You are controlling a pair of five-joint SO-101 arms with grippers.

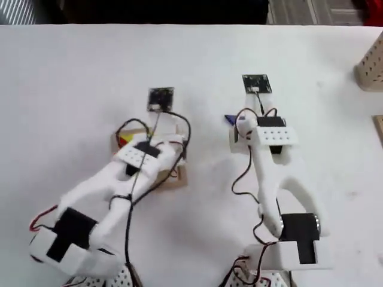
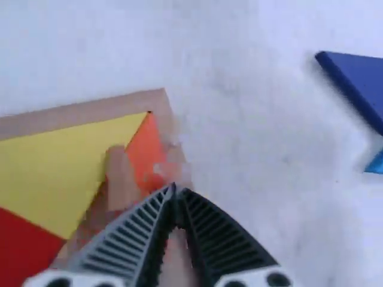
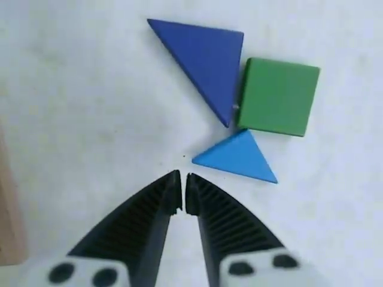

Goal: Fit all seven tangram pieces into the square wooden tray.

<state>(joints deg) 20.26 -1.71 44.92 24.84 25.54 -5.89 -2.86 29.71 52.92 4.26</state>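
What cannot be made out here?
High view: the left arm covers most of the tray, so its pieces cannot be counted.
High view: the right arm hides the green square and most of the dark blue triangle.
Left wrist view: the edge cuts that triangle.

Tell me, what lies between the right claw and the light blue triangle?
Only bare table separates the right gripper and light blue triangle, seen in right wrist view.

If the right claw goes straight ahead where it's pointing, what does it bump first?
Probably the near corner of the light blue triangle, just ahead of the right claw and slightly to one side. If it slips past, the dark blue triangle comes next.
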